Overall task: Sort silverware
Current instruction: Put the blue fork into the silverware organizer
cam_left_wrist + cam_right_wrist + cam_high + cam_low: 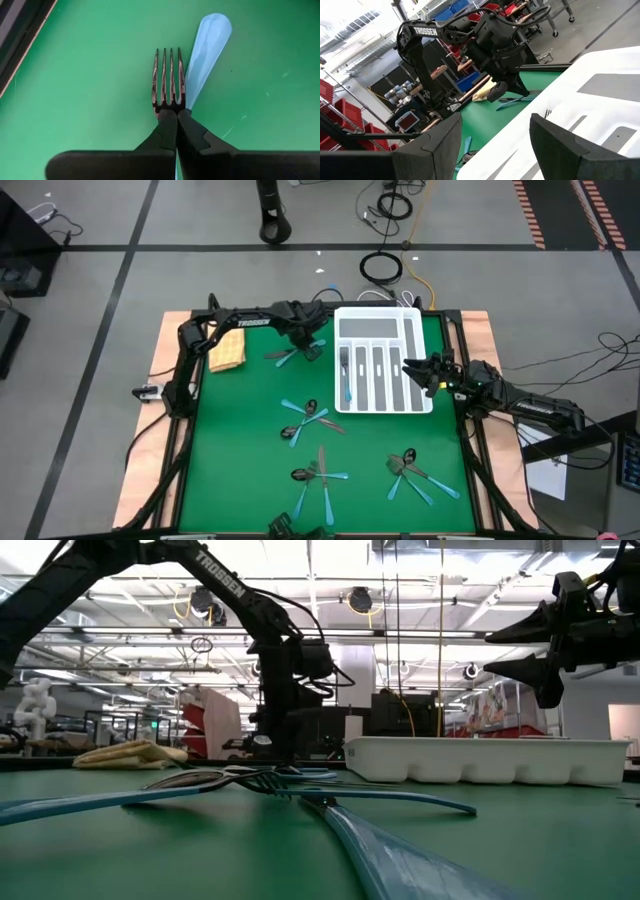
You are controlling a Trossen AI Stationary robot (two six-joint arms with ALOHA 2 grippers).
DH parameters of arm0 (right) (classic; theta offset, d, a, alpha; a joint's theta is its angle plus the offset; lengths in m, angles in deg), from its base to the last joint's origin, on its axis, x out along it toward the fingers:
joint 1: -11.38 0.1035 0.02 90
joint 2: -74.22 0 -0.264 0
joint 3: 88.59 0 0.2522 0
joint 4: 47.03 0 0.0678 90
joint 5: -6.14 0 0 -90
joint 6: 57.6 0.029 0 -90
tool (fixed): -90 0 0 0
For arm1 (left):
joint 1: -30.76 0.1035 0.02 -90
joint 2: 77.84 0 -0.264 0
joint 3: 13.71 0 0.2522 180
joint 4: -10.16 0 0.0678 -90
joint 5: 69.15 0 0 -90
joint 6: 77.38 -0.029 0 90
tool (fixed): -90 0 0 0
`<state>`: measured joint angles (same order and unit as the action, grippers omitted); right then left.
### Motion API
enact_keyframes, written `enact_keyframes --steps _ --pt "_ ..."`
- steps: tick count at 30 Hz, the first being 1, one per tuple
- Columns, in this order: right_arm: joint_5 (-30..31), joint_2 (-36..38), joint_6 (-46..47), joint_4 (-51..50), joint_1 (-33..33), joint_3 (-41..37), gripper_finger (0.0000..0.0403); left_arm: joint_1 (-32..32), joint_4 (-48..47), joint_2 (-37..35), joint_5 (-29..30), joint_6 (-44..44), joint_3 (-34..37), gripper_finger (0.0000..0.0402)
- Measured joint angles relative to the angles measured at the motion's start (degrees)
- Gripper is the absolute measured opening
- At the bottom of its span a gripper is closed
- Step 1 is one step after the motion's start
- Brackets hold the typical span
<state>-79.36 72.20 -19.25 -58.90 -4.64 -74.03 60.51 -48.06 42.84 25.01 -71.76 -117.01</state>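
Fork: on green mat left of white tray, neck pinched by clenched left gripper, seen best in wrist view. Right gripper: fingers spread, empty, over tray's right edge. Other cutlery scattered mid-mat.

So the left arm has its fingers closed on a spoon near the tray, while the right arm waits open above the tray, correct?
Not quite: it is a fork, not a spoon. The left wrist view shows four tines sticking out past the left gripper and its closed fingers. The rest holds: it is near the white tray, and the right gripper waits open above the tray.
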Motion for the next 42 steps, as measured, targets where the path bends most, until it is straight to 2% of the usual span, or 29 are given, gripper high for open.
enact_keyframes --steps 17,20,29,32,39,42 --pt "-0.02 0.02 1.51 0.00 -0.01 0.00 0.0219 -0.66 -4.17 -0.46 0.03 0.02 -5.86 0.0004" --pt "-0.04 0.01 2.06 0.00 0.00 0.00 0.0219 -0.44 -4.59 -0.46 0.25 -0.18 -5.86 0.0024" --pt "-0.07 0.01 4.38 0.00 -0.01 0.00 0.0219 -0.48 -6.09 -0.46 -0.42 -0.82 -5.86 0.0140" --pt "-0.06 0.02 4.50 0.00 -0.01 0.00 0.0219 -0.44 -6.04 -0.46 0.43 -0.11 -5.86 0.0166" --pt "-0.04 0.01 4.52 0.00 0.00 0.00 0.0219 -0.15 -6.43 2.16 -1.13 2.51 -5.85 0.0180" --pt "-0.02 0.01 4.52 0.02 -0.01 0.00 0.0219 -0.15 -6.51 3.57 0.59 2.64 -5.86 0.0180"
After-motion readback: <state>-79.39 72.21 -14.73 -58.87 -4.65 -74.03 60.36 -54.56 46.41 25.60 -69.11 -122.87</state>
